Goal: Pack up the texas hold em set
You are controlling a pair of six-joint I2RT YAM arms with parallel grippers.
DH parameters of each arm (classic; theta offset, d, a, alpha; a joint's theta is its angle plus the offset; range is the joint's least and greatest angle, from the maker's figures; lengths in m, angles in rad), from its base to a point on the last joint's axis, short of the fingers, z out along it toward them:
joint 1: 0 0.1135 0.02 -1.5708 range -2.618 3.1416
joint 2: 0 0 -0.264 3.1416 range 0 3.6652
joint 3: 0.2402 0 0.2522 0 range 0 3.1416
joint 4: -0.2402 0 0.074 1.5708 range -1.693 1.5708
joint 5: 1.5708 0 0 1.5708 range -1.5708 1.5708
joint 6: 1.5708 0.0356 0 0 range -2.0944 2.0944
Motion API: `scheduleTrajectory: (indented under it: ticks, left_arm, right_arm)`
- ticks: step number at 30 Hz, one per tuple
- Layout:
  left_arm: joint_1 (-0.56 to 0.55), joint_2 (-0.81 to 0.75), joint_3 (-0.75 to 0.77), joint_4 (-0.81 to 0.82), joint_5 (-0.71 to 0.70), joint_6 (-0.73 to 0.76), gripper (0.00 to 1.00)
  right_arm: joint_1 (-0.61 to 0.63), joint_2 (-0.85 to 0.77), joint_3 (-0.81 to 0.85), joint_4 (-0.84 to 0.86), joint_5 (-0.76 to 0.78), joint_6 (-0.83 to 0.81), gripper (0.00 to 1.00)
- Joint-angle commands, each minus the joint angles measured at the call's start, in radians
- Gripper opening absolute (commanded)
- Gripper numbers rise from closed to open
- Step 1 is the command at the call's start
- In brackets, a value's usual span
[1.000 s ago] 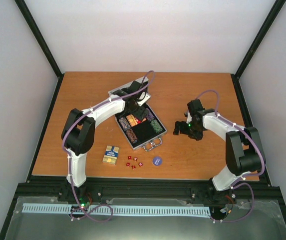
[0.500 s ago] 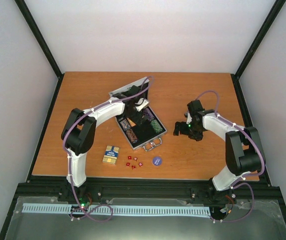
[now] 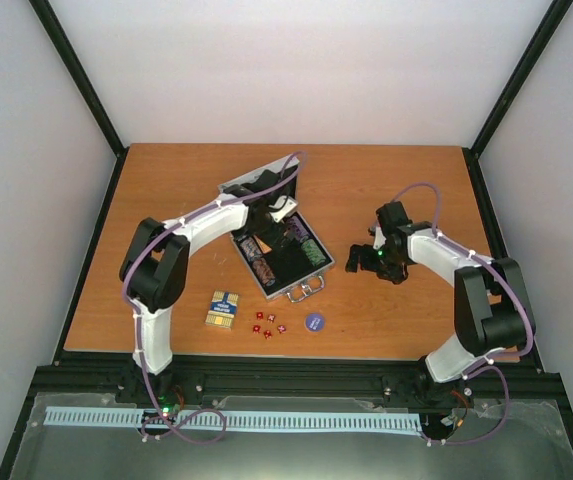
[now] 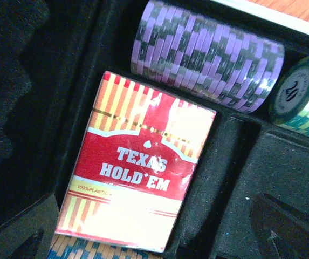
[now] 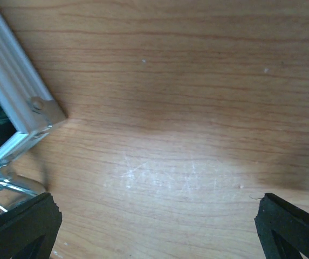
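Silver case (image 3: 284, 262) lies open mid-table, black lining; red card box (image 4: 138, 162) sits inside beside purple chips (image 4: 208, 65). Left gripper (image 4: 154, 237) spread above box. Right gripper (image 5: 157, 229) spread (holding nothing) over table (image 5: 197, 108), right of case corner.

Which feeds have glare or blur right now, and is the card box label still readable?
Left wrist: glare washes out parts of the red card box, but TEXAS HOLD'EM reads fine; the purple chip stack is slightly soft. Right wrist: a broad soft shadow on the table, the silver case rim bright. Top external: evenly lit, dice only specks.
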Motion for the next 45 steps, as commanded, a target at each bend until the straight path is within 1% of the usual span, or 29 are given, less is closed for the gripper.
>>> scheduleTrajectory:
  ticks: [1, 7, 12, 15, 17, 21, 24, 28, 31, 36, 39, 41, 42, 45]
  left_arm:
    - [0.01, -0.073, 0.072, -0.053, 0.008, 0.01, 1.0]
    - [0.01, -0.147, 0.082, -0.091, 0.123, 0.034, 1.0]
    - [0.009, -0.211, 0.069, -0.146, 0.23, 0.055, 1.0]
    - [0.009, -0.264, 0.056, -0.155, 0.306, 0.039, 1.0]
    - [0.01, -0.289, 0.055, -0.164, 0.376, 0.031, 1.0]
    - [0.009, -0.307, 0.065, -0.207, 0.475, 0.027, 1.0]
    - [0.01, -0.329, 0.066, -0.23, 0.529, 0.03, 1.0]
    - [0.009, -0.361, 0.069, -0.251, 0.604, 0.029, 1.0]
    - [0.009, -0.381, 0.074, -0.247, 0.627, 0.017, 1.0]
    - [0.01, -0.426, 0.131, -0.264, 0.644, -0.008, 1.0]
    - [0.01, -0.491, 0.166, -0.274, 0.605, -0.041, 1.0]
    - [0.01, -0.542, 0.185, -0.266, 0.548, -0.075, 1.0]
    - [0.011, -0.57, 0.185, -0.254, 0.496, -0.096, 1.0]
    - [0.01, -0.679, 0.157, -0.199, 0.287, -0.182, 1.0]
  right_arm:
    - [-0.008, -0.059, 0.001, 0.03, -0.033, -0.03, 1.0]
    - [-0.008, -0.078, 0.012, 0.03, -0.039, -0.039, 1.0]
    - [-0.008, -0.123, 0.005, 0.084, -0.133, -0.056, 0.99]
    - [-0.007, -0.139, 0.013, 0.1, -0.156, -0.063, 0.99]
    - [-0.008, -0.136, 0.024, 0.105, -0.168, -0.063, 0.99]
    - [-0.008, -0.119, 0.047, 0.129, -0.217, -0.053, 0.97]
    - [-0.003, -0.113, 0.07, 0.164, -0.282, -0.044, 0.96]
    - [0.017, -0.103, 0.103, 0.192, -0.311, -0.034, 0.96]
    - [0.033, -0.076, 0.139, 0.197, -0.343, -0.037, 0.95]
    - [0.098, -0.012, 0.201, 0.215, -0.351, -0.023, 0.95]
    - [0.14, 0.021, 0.217, 0.282, -0.377, 0.036, 0.94]
    - [0.162, 0.035, 0.213, 0.355, -0.389, 0.085, 0.94]
    - [0.176, 0.041, 0.213, 0.386, -0.389, 0.105, 0.94]
    - [0.222, 0.063, 0.225, 0.458, -0.356, 0.14, 0.94]
